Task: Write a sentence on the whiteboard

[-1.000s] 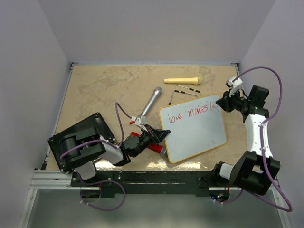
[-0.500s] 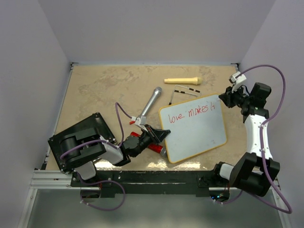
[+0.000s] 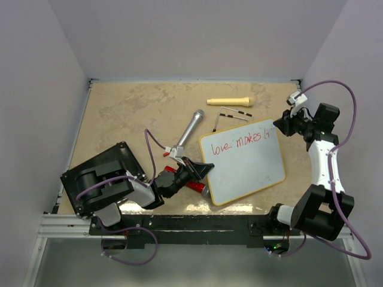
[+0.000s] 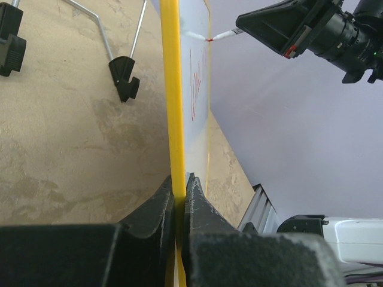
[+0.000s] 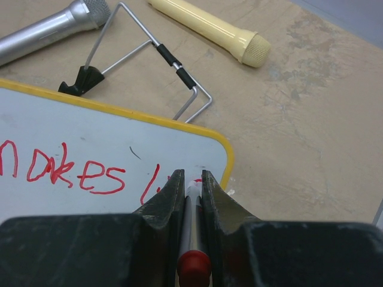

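The whiteboard [image 3: 245,170] is held up over the table with a yellow frame, and the sentence [image 3: 239,142] reads "love makes li" in red along its top. My left gripper [image 3: 205,170] is shut on the board's left edge; in the left wrist view the yellow edge [image 4: 171,89] runs between the jaws of this gripper [image 4: 179,186]. My right gripper [image 3: 280,127] is shut on a red-capped marker [image 5: 192,239]. Its tip touches the board [image 5: 72,131] near the far right corner, just after the last red letters [image 5: 90,173]. The tip itself shows just past the fingers of my right gripper [image 5: 191,178].
A silver microphone [image 3: 190,128], a cream microphone [image 3: 230,101] and a wire stand [image 3: 232,115] lie beyond the board. A red tool [image 3: 192,185] lies under my left gripper. A black flat box [image 3: 99,173] sits at the near left. Walls close in on three sides.
My right gripper drew back to the far right with the marker, then came back to the board's top right corner. The left gripper and the board have stayed still.
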